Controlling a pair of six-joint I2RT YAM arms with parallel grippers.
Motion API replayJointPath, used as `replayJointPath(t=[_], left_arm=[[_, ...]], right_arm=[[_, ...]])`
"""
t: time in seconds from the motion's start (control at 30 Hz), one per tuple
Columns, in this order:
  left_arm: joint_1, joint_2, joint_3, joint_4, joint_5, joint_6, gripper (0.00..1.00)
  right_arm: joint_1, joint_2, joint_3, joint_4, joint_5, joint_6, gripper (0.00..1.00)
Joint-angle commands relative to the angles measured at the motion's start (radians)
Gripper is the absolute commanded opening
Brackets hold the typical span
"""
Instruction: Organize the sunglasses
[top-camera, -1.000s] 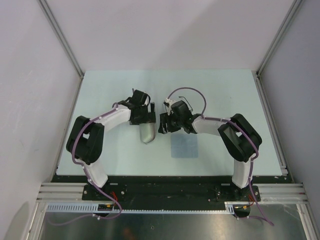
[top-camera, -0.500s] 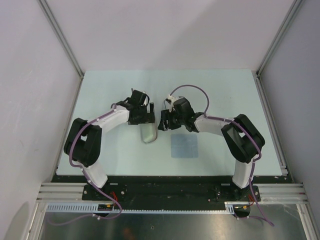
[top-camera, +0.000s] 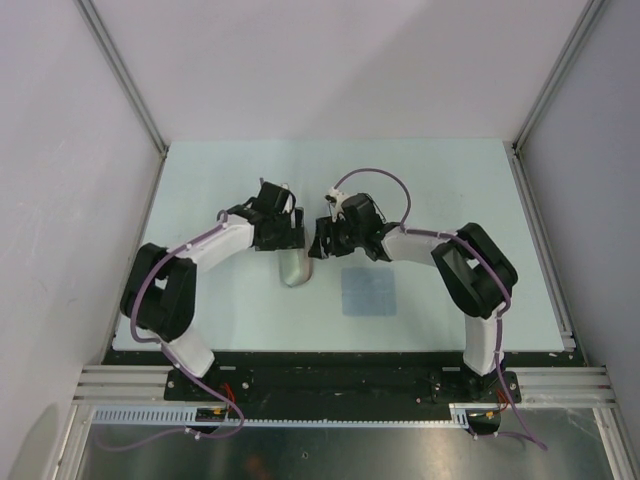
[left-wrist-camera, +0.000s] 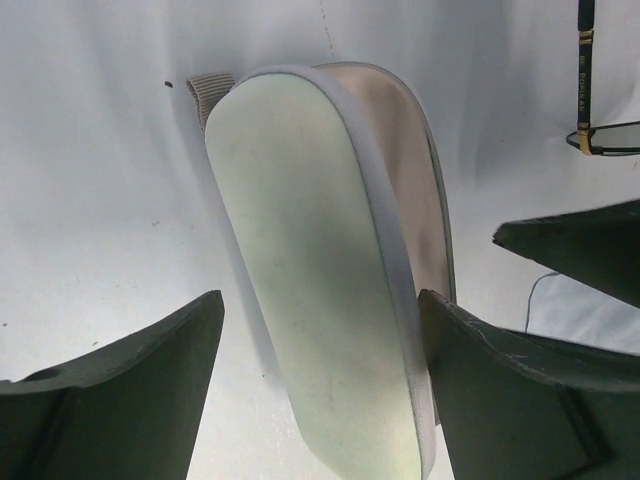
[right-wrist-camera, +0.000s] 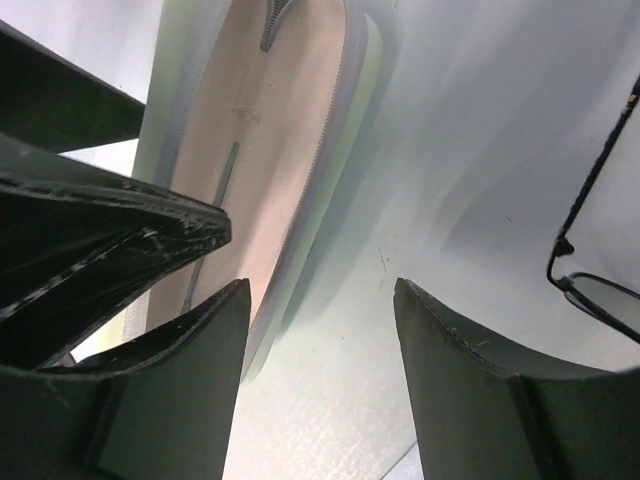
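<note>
The oblong beige case (top-camera: 294, 268) lies at mid-table with its zip undone and one half raised. In the left wrist view the raised half (left-wrist-camera: 310, 270) stands between the fingers of my open left gripper (left-wrist-camera: 320, 300), with its rim against the right finger (left-wrist-camera: 500, 400). My right gripper (right-wrist-camera: 320, 285) is open over bare table just right of the case (right-wrist-camera: 270, 170). The sunglasses (left-wrist-camera: 603, 140) lie on the table beyond the case. One lens and temple show at the right edge of the right wrist view (right-wrist-camera: 598, 290). I cannot make them out in the top view. Both grippers (top-camera: 290, 240) (top-camera: 320, 243) sit side by side.
The square light-blue cloth (top-camera: 368, 291) lies flat, near and to the right of the case. The pale table (top-camera: 440, 180) is framed by metal rails and white walls on three sides. The tip of the left arm's finger (right-wrist-camera: 120, 260) is close to my right gripper.
My right arm has reached slightly farther from its base. My right gripper has shifted a little left towards the case. The case has hardly moved.
</note>
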Motion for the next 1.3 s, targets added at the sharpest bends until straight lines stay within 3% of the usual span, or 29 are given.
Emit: replayJointPath(t=[0.0,0.3,0.6,0.83,1.07,1.27], left_arm=[[-0.005,-0.056,-0.013,0.005,-0.017,0.024,0.82],[-0.001,-0.114,-0.078,-0.019,-0.079,0.032,0.72],[0.019,-0.192,-0.125,-0.054,-0.145,0.004,0.69],[0.044,-0.209,-0.165,-0.076,-0.169,-0.01,0.63],[0.051,-0.186,-0.184,-0.076,-0.163,-0.03,0.46],[0.061,-0.174,-0.184,-0.077,-0.154,-0.042,0.42]], right_arm=[[0.013,0.043,0.066,0.014,-0.008,-0.011,0.63],[0.019,0.081,0.073,-0.035,0.026,-0.013,0.43],[0.017,0.1,0.073,-0.063,0.038,0.012,0.3],[0.017,0.104,0.073,-0.078,0.044,0.024,0.31],[0.016,0.103,0.071,-0.078,0.032,0.033,0.31],[0.013,0.103,0.073,-0.081,0.021,0.041,0.32]])
